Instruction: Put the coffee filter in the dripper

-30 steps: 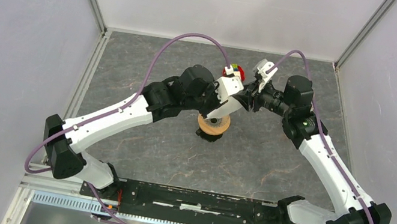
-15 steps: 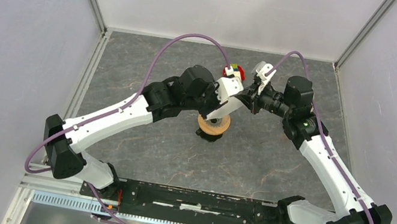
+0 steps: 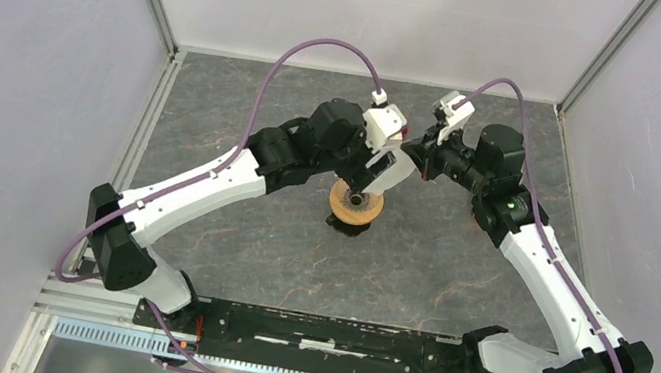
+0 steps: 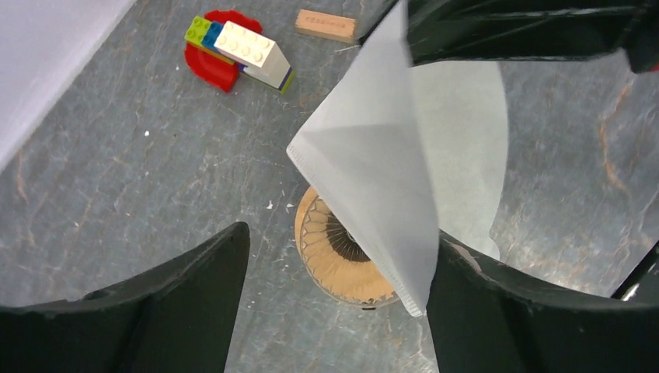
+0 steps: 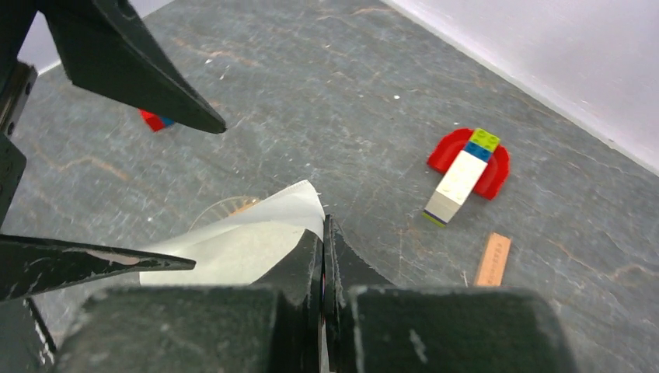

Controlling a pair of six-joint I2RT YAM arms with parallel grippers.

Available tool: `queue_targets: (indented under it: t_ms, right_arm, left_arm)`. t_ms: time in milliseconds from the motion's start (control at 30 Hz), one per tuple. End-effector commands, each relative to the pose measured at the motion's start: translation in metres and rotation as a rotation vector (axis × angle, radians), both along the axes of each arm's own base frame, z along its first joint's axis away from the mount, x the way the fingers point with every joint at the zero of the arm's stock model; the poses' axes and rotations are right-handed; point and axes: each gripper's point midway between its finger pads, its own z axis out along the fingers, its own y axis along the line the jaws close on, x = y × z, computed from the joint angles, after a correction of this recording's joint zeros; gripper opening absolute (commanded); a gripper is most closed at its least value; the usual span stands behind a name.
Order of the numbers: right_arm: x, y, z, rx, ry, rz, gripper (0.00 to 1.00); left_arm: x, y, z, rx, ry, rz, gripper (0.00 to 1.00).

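Top: R gripper [image 3: 415, 158] holds filter [image 3: 393, 173] in air, just above dripper [image 3: 353, 208]. L gripper [image 3: 374, 179] hovers beside it.
L wrist: L fingers [image 4: 179, 303] wide apart, filter hangs between them. Tip looks off-centre of tan ring, so centre it before lowering.
R wrist: R fingers [image 5: 342, 264] pinched together on filter's upper edge. Paper is floppy: descend slow, let go only once cone seats in ribs.
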Motion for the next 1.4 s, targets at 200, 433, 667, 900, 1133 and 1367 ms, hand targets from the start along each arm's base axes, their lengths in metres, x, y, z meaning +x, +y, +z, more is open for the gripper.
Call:
queue_targets:
  t_ms: [200,433,667,900,1133,1367]
  right_arm:
    - [0.034,-0.022,0.051,0.137,-0.013,-0.213,0.0]
    - [0.034,-0.027,0.052,0.157,-0.005,-0.224,0.0]
    - [0.036,-0.03,0.045,0.151,-0.002,-0.239,0.0]
    - [0.036,-0.031,0.04,0.153,0.015,-0.253,0.0]
    - [0.038,-0.035,0.034,0.174,0.046,-0.285,0.0]
    - [0.04,-0.04,0.026,0.205,0.084,-0.314,0.0]
  left_arm:
    - [0.015,-0.02,0.018,-0.291,0.274,0.124,0.85]
    - [0.018,-0.031,0.006,-0.339,0.382,0.142,0.77]
    - [0.019,-0.034,-0.003,-0.441,0.535,0.16,0.77]
    - [0.016,-0.038,-0.005,-0.482,0.572,0.15,0.66]
    - [0.021,-0.044,-0.012,-0.527,0.646,0.182,0.53]
    - [0.024,-0.042,-0.014,-0.56,0.673,0.208,0.61]
